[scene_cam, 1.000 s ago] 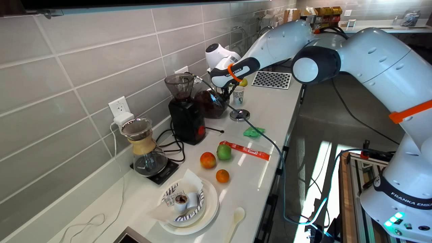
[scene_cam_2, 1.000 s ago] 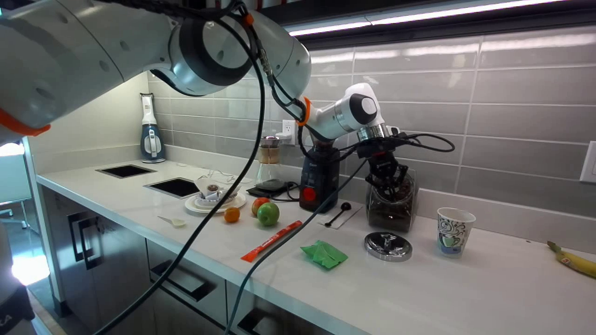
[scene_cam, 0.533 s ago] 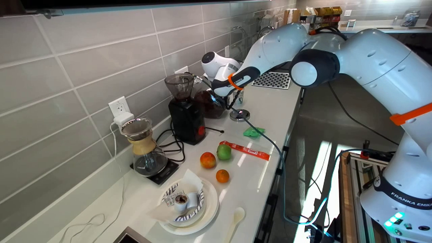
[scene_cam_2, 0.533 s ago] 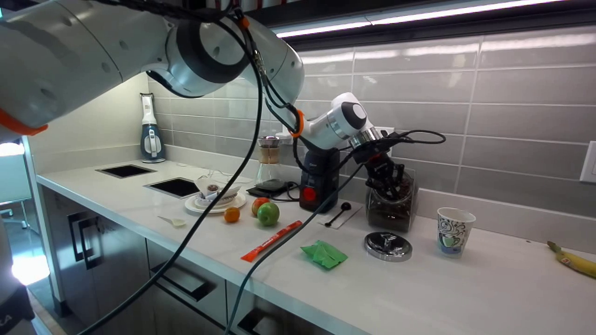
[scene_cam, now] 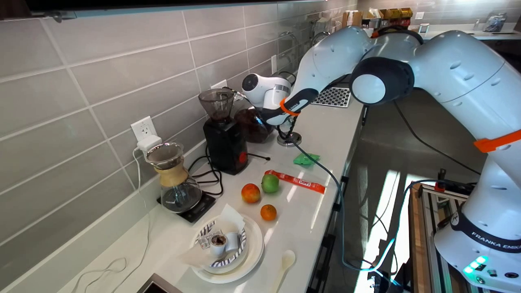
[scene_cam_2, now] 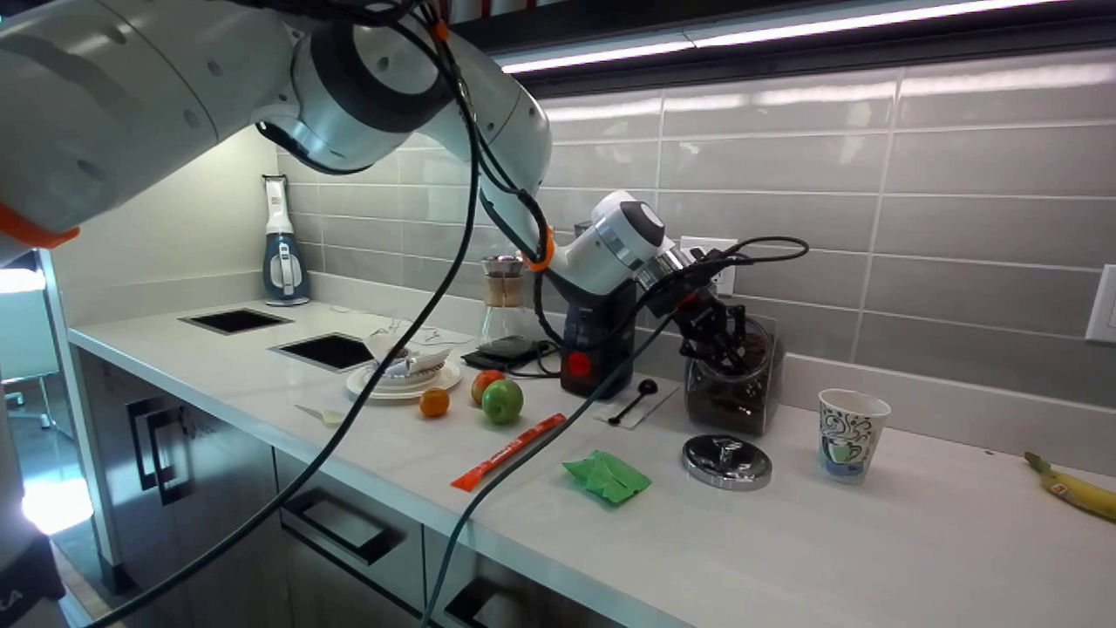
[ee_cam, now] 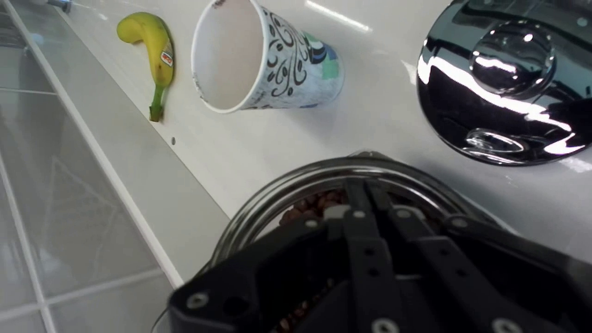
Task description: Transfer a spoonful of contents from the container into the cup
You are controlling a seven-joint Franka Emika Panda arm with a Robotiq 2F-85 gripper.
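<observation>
The container, a squat glass jar of dark brown beans (scene_cam_2: 731, 403), stands lidless against the wall; its round rim (ee_cam: 288, 181) is in the wrist view. My gripper (ee_cam: 368, 185) is tilted, with its fingertips inside the jar mouth. The fingers are brought together with nothing visible between them; the tips are dim. The gripper (scene_cam_2: 738, 359) also shows at the jar in an exterior view. The cup, a white patterned paper cup (scene_cam_2: 851, 440), stands upright beyond the jar; the wrist view shows its open mouth and side (ee_cam: 296, 69). A black scoop (scene_cam_2: 633, 405) lies on the counter near the jar.
A chrome lid (scene_cam_2: 726, 462) lies in front of the jar. A black grinder (scene_cam: 225, 142) stands beside it. A green packet (scene_cam_2: 608, 476), a red packet (scene_cam_2: 507, 453) and fruit lie nearby. A banana (ee_cam: 152, 51) lies past the cup. A loose cable (scene_cam_2: 558, 427) crosses the counter.
My wrist has tilted over, so the gripper has gone from a smaller slant to a larger one in the jar mouth. The jar, cup and scoop have not moved.
</observation>
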